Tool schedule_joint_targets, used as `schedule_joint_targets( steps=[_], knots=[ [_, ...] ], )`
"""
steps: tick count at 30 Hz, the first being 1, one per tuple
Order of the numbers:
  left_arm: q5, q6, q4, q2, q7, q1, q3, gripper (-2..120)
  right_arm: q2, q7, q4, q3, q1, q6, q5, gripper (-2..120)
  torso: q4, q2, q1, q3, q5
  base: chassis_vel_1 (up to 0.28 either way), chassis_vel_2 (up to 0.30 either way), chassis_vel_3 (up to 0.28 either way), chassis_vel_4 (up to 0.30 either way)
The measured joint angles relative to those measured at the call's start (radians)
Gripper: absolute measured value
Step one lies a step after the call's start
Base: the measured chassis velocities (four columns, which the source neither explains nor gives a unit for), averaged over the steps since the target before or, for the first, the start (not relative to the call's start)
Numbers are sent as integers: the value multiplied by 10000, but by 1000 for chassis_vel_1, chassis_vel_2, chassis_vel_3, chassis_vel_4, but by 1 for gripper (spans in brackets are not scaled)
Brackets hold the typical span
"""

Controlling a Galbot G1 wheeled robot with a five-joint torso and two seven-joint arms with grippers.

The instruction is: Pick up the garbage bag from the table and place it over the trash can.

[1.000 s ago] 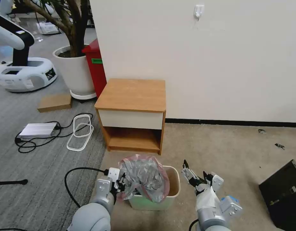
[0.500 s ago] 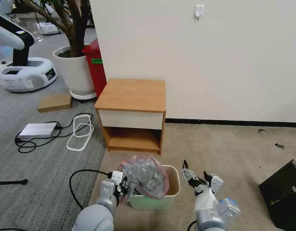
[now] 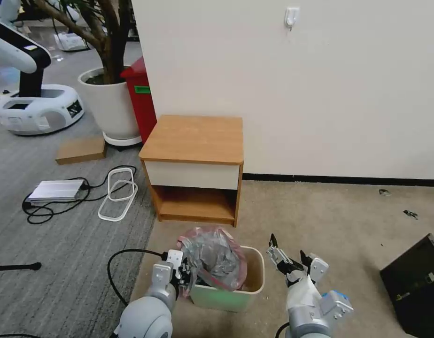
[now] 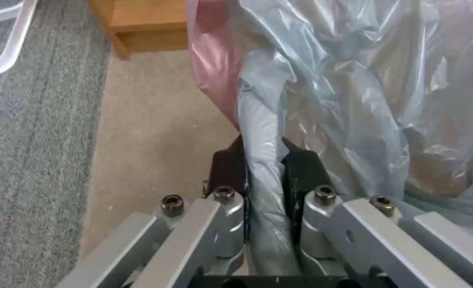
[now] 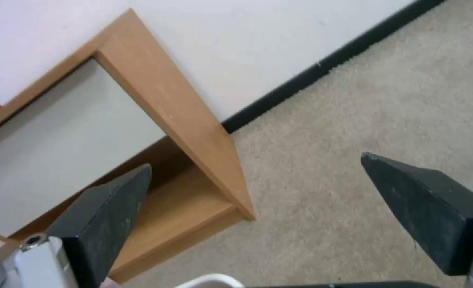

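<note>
My left hand [image 3: 185,274], silver with black pads, is showing against the garbage bag [image 3: 212,257]: translucent grey, crinkled, pinkish-red rim. Trash can [image 3: 226,295] is reading pale green with a cream rim. Bench [image 3: 194,139]: light brown top, cream drawer front.

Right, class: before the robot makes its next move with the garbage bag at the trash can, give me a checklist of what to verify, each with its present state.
1. Left gripper shut on the garbage bag: ok.
2. Bag off the table: ok.
3. Bag above the trash can: ok.
4. Bag mouth spread round the can's rim: not ok, bunched on the left side.
5. Right gripper open, beside the can: ok.
6. Bag free of tears: cannot tell.
</note>
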Motion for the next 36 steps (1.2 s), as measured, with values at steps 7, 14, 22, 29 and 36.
schedule_joint_targets(
  steps=[7, 14, 22, 29, 36],
  knots=[
    [-1112, -1318, -445, -57, 696, 321, -794, 9, -270, -672, 670, -605, 75, -592, 168, 100, -2, 0, 0, 0, -3, 0, 0, 0, 0],
    [-1973, -1957, -1318, -82, 1447, 530, -1793, 9, -799, -1298, 1087, -1844, 763, -1887, 402, 100, 0, -1, 0, 1, -3, 0, 0, 0, 0],
    [-1837, -2504, -1918, 228, 2047, 702, -2136, 9, -923, -1287, 1082, -1902, 1512, -2072, 1040, 100, -1, -3, 0, 1, -1, 0, 0, 0, 0],
    [-1369, -2811, -2155, 257, 2665, 1096, -2334, 9, -875, -1295, 845, -1710, 1962, -2070, 1436, 93, 0, -3, 0, 1, -1, 0, 0, 0, 0],
    [-1308, -2811, -2166, 165, 2668, 1127, -2388, 9, -819, -1424, 829, -1699, 1861, -1903, 1361, 71, -1, -3, 0, 1, -1, 0, 0, 0, 0]
  ],
)
